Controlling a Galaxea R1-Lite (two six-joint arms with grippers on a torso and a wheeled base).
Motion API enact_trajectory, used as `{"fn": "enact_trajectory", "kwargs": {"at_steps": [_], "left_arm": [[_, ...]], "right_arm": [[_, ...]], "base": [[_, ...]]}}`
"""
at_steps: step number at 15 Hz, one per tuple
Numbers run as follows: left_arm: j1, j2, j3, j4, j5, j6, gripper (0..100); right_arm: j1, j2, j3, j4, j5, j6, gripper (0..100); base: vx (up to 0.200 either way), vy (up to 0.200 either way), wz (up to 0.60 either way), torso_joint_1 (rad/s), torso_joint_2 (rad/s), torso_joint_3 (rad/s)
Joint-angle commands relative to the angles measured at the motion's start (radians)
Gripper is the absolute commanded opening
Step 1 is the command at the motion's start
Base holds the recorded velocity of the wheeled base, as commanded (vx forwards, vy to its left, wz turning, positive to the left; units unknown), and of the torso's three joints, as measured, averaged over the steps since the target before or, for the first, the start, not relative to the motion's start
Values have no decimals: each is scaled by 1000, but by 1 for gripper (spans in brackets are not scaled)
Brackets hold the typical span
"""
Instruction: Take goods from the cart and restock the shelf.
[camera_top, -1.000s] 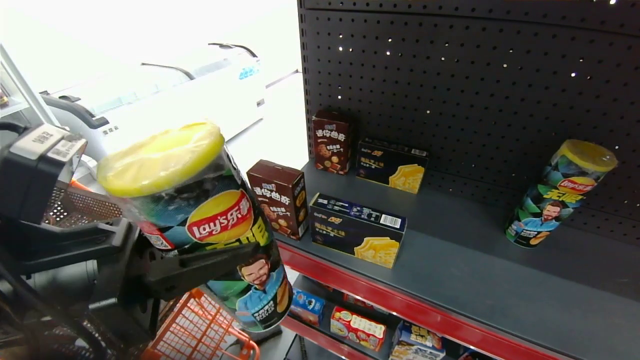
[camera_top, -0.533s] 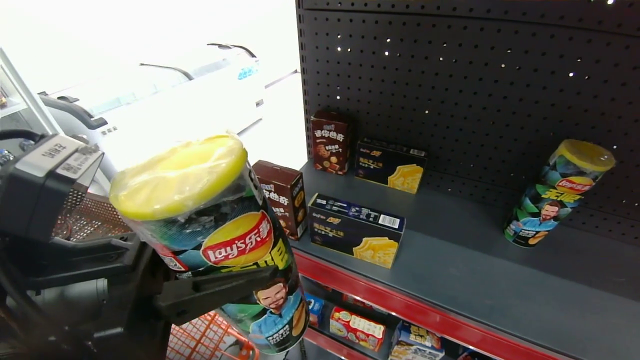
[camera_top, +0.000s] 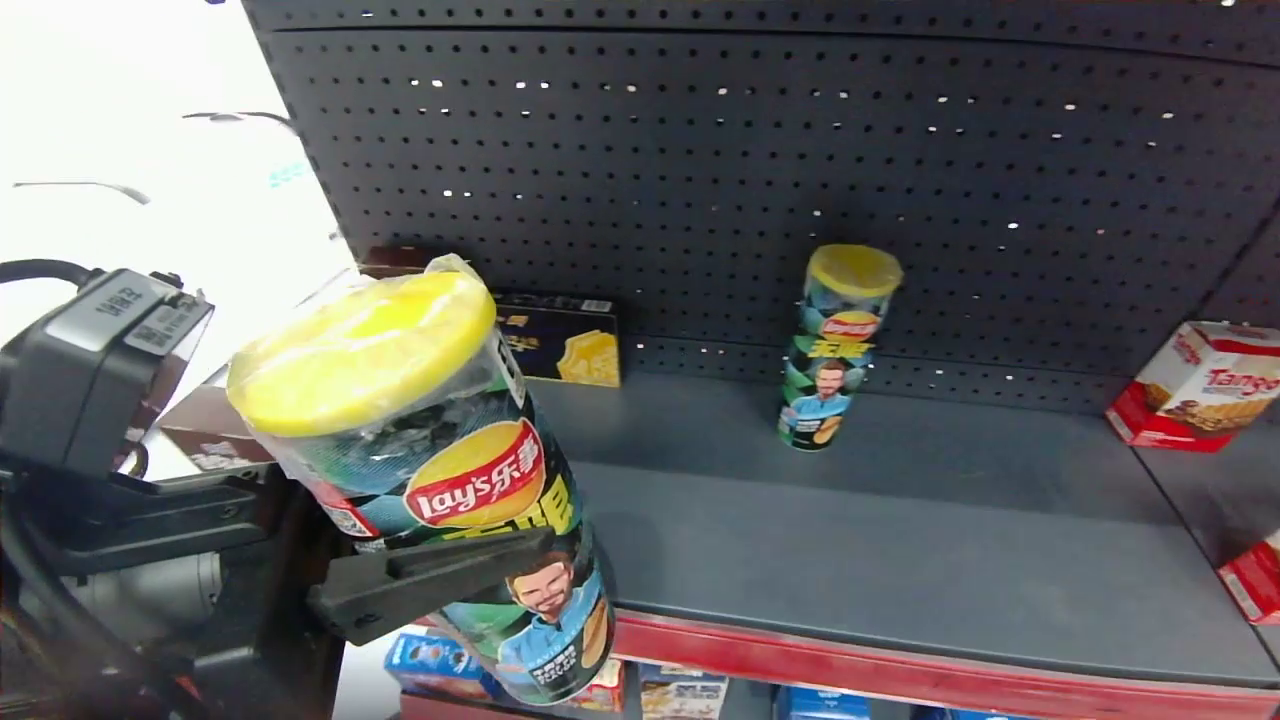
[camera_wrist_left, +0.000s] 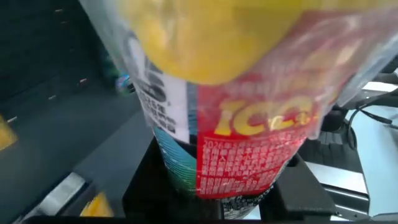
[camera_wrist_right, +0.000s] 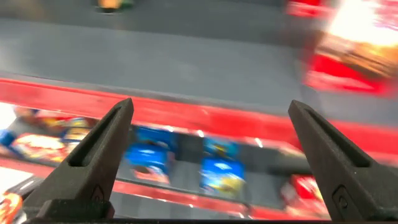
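Clamped in the left gripper (camera_top: 400, 530): a tall cylindrical chip can with yellow plastic lid and clear wrap (camera_top: 440, 440), dark fingers (camera_top: 430, 585) pressed across its lower half. Held nearly upright with a slight lean, in the air before the left part of the dark grey metal shelf board (camera_top: 900, 540), clear of the board and of its red front edge (camera_top: 900, 670). Same grip as half a second ago.

Head camera swung right since then: a shift of the whole view, not of the goods. Second can of the same kind (camera_top: 835, 345) upright at the back by the black pegboard wall (camera_top: 750, 180), now mid-view instead of far right. Dark flat box with a yellow picture (camera_top: 565, 340) at the back, just past the held can's lid. Red-and-white cardboard boxes (camera_top: 1205, 385) newly in sight at the right.

Right gripper (camera_wrist_right: 214, 155) spread wide with nothing between its fingers, low before the red edge, blurred coloured packs on the lower shelf (camera_wrist_right: 221, 174) beyond it.
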Motion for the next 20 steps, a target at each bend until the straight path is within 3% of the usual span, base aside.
{"fn": "enact_trajectory", "kwargs": {"at_steps": [1, 5, 8, 17, 20], "left_arm": [[1, -2, 0, -1, 0, 0, 0], [1, -9, 0, -1, 0, 0, 0], [1, -14, 2, -1, 0, 0, 0], [4, -43, 23, -1, 2, -5, 0], [30, -52, 22, -1, 0, -17, 0]], "right_arm": [[0, 0, 0, -1, 0, 1, 100], [0, 1, 0, -1, 1, -1, 100], [0, 1, 0, -1, 1, -1, 100], [0, 0, 0, -1, 1, 1, 100], [0, 1, 0, -1, 1, -1, 100]], "base": [[0, 0, 0, 0, 0, 0], [0, 0, 0, 0, 0, 0], [0, 0, -600, 6, 1, 4], [0, 0, 0, 0, 0, 0], [0, 0, 0, 0, 0, 0]]}}
